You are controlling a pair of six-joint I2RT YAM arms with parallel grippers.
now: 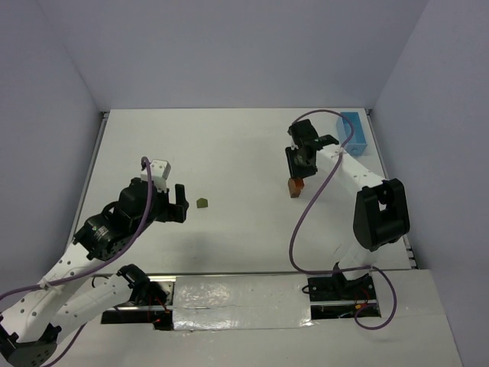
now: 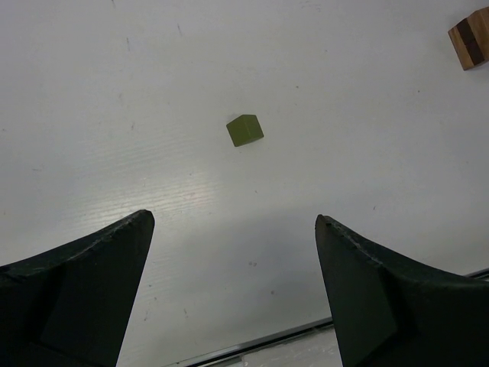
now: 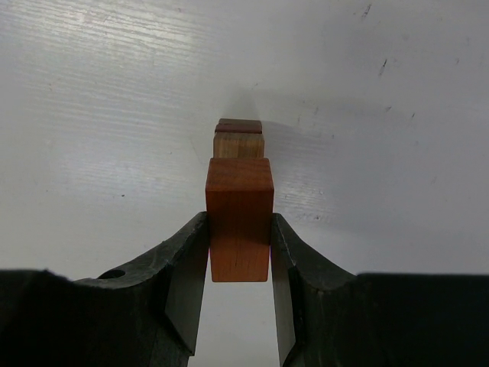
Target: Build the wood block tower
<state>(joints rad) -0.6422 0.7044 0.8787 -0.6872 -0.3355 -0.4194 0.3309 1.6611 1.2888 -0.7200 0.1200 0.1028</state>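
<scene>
My right gripper (image 1: 299, 170) (image 3: 239, 222) is shut on a reddish-orange wood block (image 3: 239, 200). It holds the block right at the small tower (image 1: 295, 188) of a tan piece (image 3: 238, 145) and a dark brown piece (image 3: 239, 125). I cannot tell whether the block touches the tower. The tower also shows at the top right of the left wrist view (image 2: 469, 37). An olive green block (image 1: 202, 203) (image 2: 244, 130) lies alone on the table. My left gripper (image 1: 180, 204) (image 2: 234, 229) is open and empty, just left of the green block and short of it.
A light blue rectangular box (image 1: 354, 131) lies at the far right of the white table (image 1: 229, 153), behind the right arm. A purple cable loops from the right arm down to its base. Grey walls close in the table on three sides.
</scene>
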